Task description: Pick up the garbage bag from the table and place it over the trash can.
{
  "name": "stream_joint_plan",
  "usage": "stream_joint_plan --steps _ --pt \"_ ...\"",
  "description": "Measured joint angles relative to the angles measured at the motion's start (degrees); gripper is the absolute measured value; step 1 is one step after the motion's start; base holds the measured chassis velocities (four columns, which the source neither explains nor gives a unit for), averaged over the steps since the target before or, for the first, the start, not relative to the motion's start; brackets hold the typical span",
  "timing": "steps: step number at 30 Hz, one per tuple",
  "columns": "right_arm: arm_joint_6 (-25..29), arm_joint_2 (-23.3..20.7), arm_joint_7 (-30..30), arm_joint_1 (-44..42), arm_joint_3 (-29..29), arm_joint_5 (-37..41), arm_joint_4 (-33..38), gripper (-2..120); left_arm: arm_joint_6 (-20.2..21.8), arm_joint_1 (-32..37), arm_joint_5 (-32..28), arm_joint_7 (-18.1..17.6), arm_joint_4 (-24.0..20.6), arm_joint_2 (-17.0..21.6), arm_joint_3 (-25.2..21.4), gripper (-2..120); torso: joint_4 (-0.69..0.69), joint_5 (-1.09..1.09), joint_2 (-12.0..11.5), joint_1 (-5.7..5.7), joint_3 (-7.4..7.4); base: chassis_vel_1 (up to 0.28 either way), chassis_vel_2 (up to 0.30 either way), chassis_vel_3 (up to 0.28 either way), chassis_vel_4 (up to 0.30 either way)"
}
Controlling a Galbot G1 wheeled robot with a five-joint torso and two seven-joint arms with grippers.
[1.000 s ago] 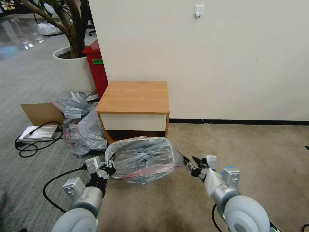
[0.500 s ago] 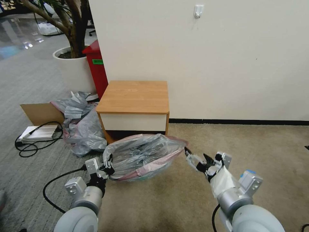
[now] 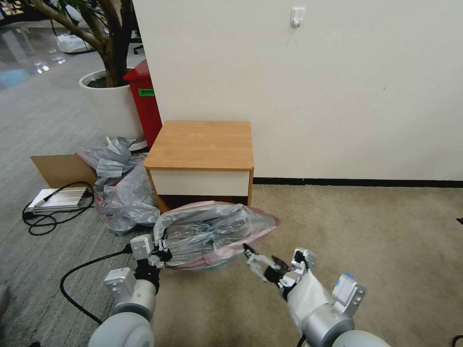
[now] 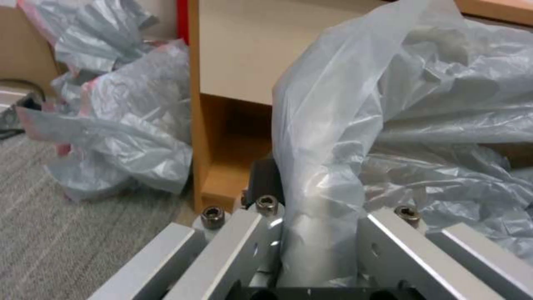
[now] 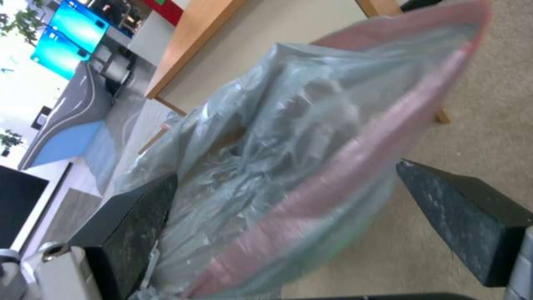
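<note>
garbage bag [image 3: 212, 233] before the table [image 3: 202, 144], bag pile [image 3: 123, 193] left.

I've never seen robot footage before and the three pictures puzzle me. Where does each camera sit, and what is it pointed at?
Head view: on the robot's head, looking down at the table and garbage bag; both arms show, with the left gripper and right gripper.
Left wrist view: on the left arm, facing the bag plastic clamped between its fingers.
Right wrist view: on the right arm, facing the bag's pink rim past its open fingers.
Shared: all see the bag and the table.
</note>
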Motion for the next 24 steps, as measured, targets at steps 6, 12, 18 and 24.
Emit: stream_joint_plan --steps 6,12,18,24 --pt "-2.13 1.22 2.15 1.96 -0.95 -0.10 -2.76 98 -1.08 0.56 2.54 0.38 0.13 -0.09 0.89 4 0.01 0.01 0.00 0.00 0.00 0.000 0.000 0.000 0.000" --pt "-3.47 1.23 3.24 1.32 -1.82 -2.11 -3.92 98 -1.84 0.58 3.69 0.63 0.12 -0.11 1.23 4 0.00 0.00 0.00 0.00 0.00 0.000 0.000 0.000 0.000" --pt "-3.34 2.07 3.28 2.68 -2.84 -2.76 -5.96 98 -2.15 0.71 4.03 0.70 -0.05 -0.36 1.81 4 0.00 0.00 0.00 0.00 0.00 0.000 0.000 0.000 0.000" --pt "-3.16 3.39 3.32 3.57 -3.27 -2.86 -6.79 90 -2.22 1.02 4.38 0.76 0.00 -0.36 1.97 4 0.00 0.00 0.00 0.00 0.00 0.000 0.000 0.000 0.000"
